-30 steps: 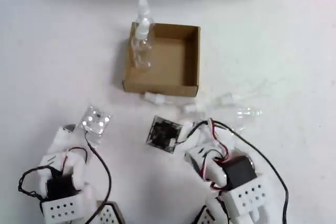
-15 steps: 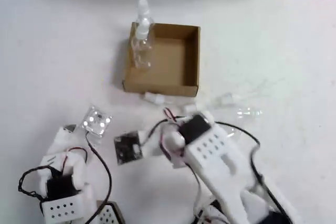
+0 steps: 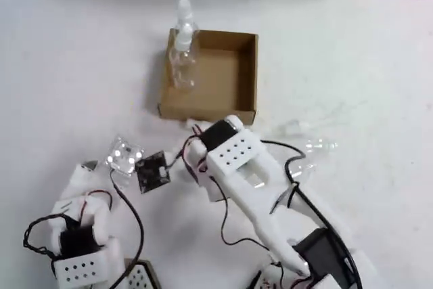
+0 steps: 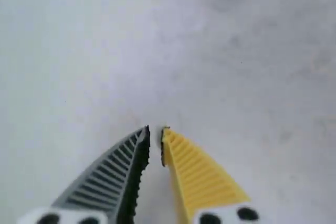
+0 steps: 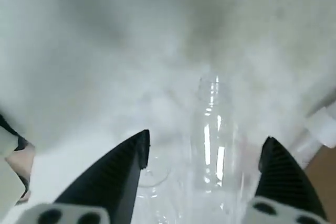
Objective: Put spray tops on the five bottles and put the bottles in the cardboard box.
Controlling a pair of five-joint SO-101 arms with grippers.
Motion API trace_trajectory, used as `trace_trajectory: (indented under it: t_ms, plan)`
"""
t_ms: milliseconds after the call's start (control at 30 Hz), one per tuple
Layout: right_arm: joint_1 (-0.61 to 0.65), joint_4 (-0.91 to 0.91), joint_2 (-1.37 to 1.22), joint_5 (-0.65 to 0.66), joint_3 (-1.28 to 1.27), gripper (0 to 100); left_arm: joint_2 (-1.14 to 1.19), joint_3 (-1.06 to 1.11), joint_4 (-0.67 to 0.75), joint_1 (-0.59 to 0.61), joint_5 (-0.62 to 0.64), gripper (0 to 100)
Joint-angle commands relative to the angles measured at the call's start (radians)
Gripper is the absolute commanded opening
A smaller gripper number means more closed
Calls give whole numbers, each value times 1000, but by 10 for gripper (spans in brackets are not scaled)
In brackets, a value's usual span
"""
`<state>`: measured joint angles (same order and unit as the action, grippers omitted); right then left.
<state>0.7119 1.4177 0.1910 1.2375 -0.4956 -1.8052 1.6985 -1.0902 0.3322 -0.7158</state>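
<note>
Right gripper [image 5: 206, 140] gapes wide, empty; we judge it straddles the clear bottle [image 5: 212, 153] beneath for a grab. Left gripper [image 4: 155, 129] pinched together, empty.

A white worktop [image 3: 352, 52] fills the scene. An open cardboard box [image 3: 206, 111] sits on it near the middle. A bottle [image 3: 184, 11] with a white spray top stands upright in the box's far left corner. Clear bottles [image 3: 312, 145] lie on their sides on the worktop near the box's front right corner.
</note>
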Motion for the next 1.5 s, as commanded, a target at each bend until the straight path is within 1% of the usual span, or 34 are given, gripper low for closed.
trace_trajectory:
  t_ms: [0, 133, 233, 367, 500, 533, 600, 700, 733, 833, 900, 933, 1067, 1133, 1200, 1333, 1467]
  plan:
    - [-64, -30, -1, 32, 43, 310, -21, -3, -6, -4, -9, 57]
    - [-114, -36, -15, 81, 35, 310, -21, -3, -6, -4, -9, 57]
    - [-114, -50, -71, 84, 38, 310, -21, -3, -6, -4, -9, 57]
    - [-113, -133, -185, 80, 43, 310, -21, -5, -6, -4, -9, 57]
    - [-114, -180, -243, 80, 49, 306, -21, -5, -8, -4, -9, 57]
    - [-117, -186, -243, 80, 51, 292, -21, -5, -8, -4, -9, 57]
    - [-120, -185, -236, 78, 63, 220, -21, -5, -8, -4, -9, 57]
    - [-136, -186, -226, 75, 83, 47, -21, -5, -8, -4, -9, 57]
    - [-142, -186, -225, 69, 94, 4, -21, -5, -8, -4, -9, 57]
    - [-162, -186, -225, 0, 133, 55, -21, -5, -8, -4, -9, 57]
    - [-162, -185, -225, -48, 169, 27, -21, -5, -8, -4, -9, 57]
    - [-157, -185, -225, -81, 193, 10, -21, -5, -8, -4, -9, 57]
    - [-154, -179, -223, -275, 321, 15, -21, -5, -8, -4, -9, 57]
    - [-159, -179, -223, -385, 387, 15, -21, -5, -8, -4, -9, 57]
    - [-157, -177, -223, -528, 433, 15, -21, -5, -8, -4, -9, 57]
    - [-130, -128, -225, -895, 500, 15, -21, -5, -5, 7, -9, 57]
    - [-84, -70, -226, -1333, 560, 17, -21, -5, -5, 7, -9, 57]
